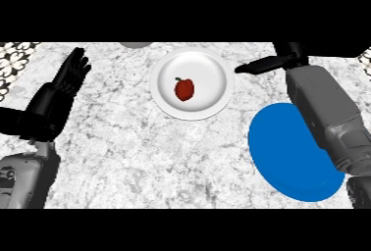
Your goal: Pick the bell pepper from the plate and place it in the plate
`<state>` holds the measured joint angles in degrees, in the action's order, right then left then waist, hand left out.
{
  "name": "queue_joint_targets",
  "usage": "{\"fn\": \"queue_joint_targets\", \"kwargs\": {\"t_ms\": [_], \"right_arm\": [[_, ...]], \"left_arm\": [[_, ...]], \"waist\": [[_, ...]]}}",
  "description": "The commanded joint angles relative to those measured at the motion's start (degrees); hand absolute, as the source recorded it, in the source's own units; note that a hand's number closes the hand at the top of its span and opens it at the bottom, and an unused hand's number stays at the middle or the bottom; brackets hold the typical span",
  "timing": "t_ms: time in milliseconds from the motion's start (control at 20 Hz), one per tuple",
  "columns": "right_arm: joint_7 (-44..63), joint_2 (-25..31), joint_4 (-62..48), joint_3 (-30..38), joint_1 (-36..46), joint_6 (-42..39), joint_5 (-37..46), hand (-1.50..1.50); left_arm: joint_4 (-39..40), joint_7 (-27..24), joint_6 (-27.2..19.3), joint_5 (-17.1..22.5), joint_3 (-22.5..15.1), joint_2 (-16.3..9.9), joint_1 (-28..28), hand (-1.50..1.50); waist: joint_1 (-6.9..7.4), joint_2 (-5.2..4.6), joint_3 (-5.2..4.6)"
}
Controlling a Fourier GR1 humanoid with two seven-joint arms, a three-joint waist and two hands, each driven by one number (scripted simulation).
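A small red bell pepper lies near the middle of a white plate at the counter's far centre. A blue plate rests at the right, partly under my right forearm. My right hand hangs just right of the white plate's rim, its fingers pointing left toward the plate and holding nothing. At the left, my left hand stays open with fingers up, apart from both plates.
A grey round object peeks in at the top edge, left of the white plate. The marbled counter stretches between the two arms. Patterned floor tiles show at the far left corner.
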<state>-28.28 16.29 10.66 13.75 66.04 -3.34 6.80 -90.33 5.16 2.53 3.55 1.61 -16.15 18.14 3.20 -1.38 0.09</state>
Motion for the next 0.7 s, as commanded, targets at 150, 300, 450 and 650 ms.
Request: {"fn": "queue_joint_targets", "kwargs": {"t_ms": [150, 300, 450, 650], "right_arm": [[-3.6, 7.8, -1.9, -0.2, -2.6, -7.3, 1.2, -1.50], [-4.0, 9.4, -1.9, -0.3, -2.0, -7.9, 1.6, -1.50], [-6.2, 10.3, -2.3, -0.4, -3.0, -9.0, 2.1, -1.50], [-9.2, 13.4, -2.4, -0.3, -5.3, -9.0, 2.5, -1.50]], "left_arm": [[-2.4, 0.7, 0.7, 0.1, 0.9, -0.9, -0.8, 0.00], [-2.5, 6.0, 0.1, 1.3, 0.6, 0.0, 3.2, 0.00], [1.9, 0.1, -0.5, -1.2, -0.2, 1.4, 2.1, 0.00], [0.8, 0.6, 2.4, 0.9, 2.0, -1.5, 1.4, 0.00]], "waist": [[0.46, -0.07, 0.05], [0.20, -0.03, 0.08], [0.25, -0.51, 0.07], [0.32, -0.30, 0.08]]}}
